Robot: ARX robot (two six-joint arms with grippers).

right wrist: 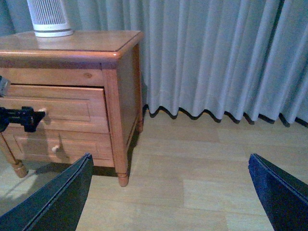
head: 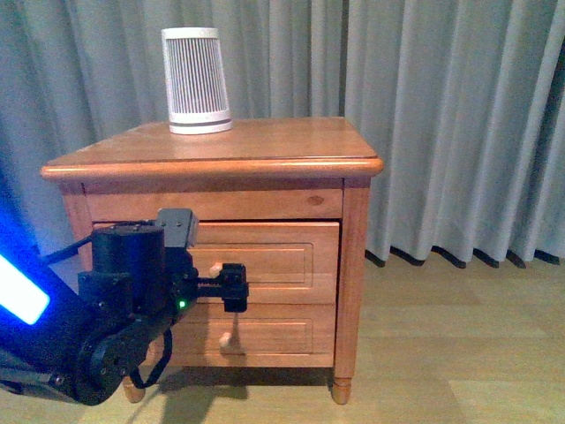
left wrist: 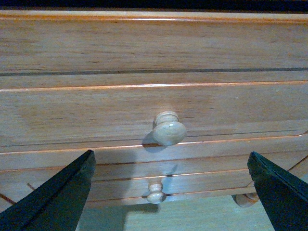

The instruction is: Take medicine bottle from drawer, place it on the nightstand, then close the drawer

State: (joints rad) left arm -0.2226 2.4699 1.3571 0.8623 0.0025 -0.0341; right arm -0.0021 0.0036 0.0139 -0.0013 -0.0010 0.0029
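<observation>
Barely started imo: left fingers (left wrist: 53, 197) wide, facing drawer (left wrist: 96, 103) knob (left wrist: 169, 130); right fingers (right wrist: 48, 202) wide, idle. Bottle not visible, so everything's still left.

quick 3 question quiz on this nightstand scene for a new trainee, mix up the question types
1. True or false: the medicine bottle stands on top of the nightstand.
2. Which gripper is nearest the knob of the upper drawer? A. left gripper B. right gripper C. neither
3. Fill in: the left gripper is ___ (open or shut).

Key
1. False; only the ribbed canister stands there, and no bottle is in view.
2. A
3. open
</observation>
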